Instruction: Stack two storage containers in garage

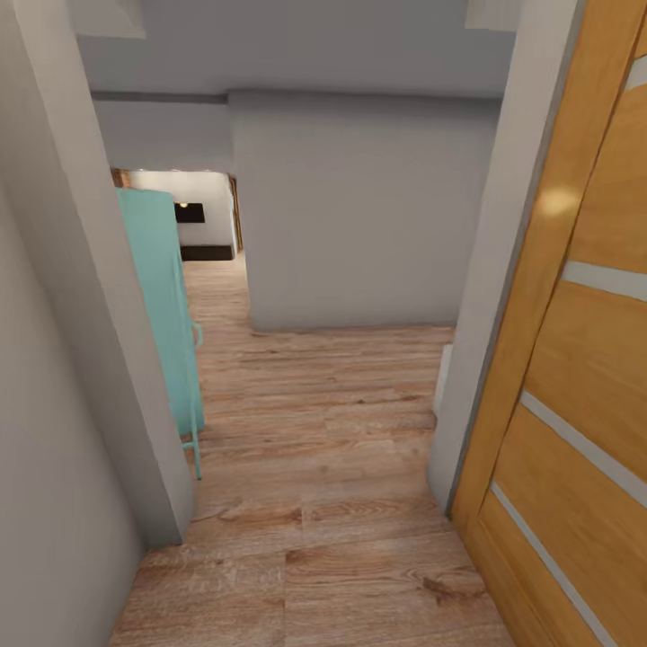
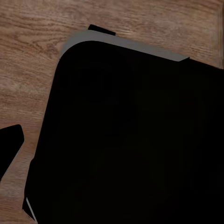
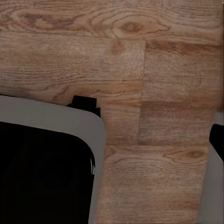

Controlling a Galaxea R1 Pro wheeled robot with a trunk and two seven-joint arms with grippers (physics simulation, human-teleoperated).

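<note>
Neither orange-red storage container is in sight. I stand in a doorway facing a hallway with a light wood-plank floor (image 1: 314, 467). In the left wrist view a dark fingertip (image 2: 10, 144) of my left gripper (image 2: 112, 149) sits at the picture's edge, over the planks beside my black, grey-rimmed base (image 2: 135, 130). A dark fingertip (image 3: 217, 140) of my right gripper (image 3: 112, 144) shows at the edge of the right wrist view, above the planks. Each gripper's other finger is lost against the black base. Both grippers are spread open and hold nothing.
A light wooden door with glass slits (image 1: 584, 359) stands open close on my right. A grey-white door jamb (image 1: 99, 341) is close on my left, with a teal panel (image 1: 166, 305) behind it. A white wall (image 1: 359, 216) blocks the way ahead; the hallway runs past its left side to a lit room (image 1: 193, 220).
</note>
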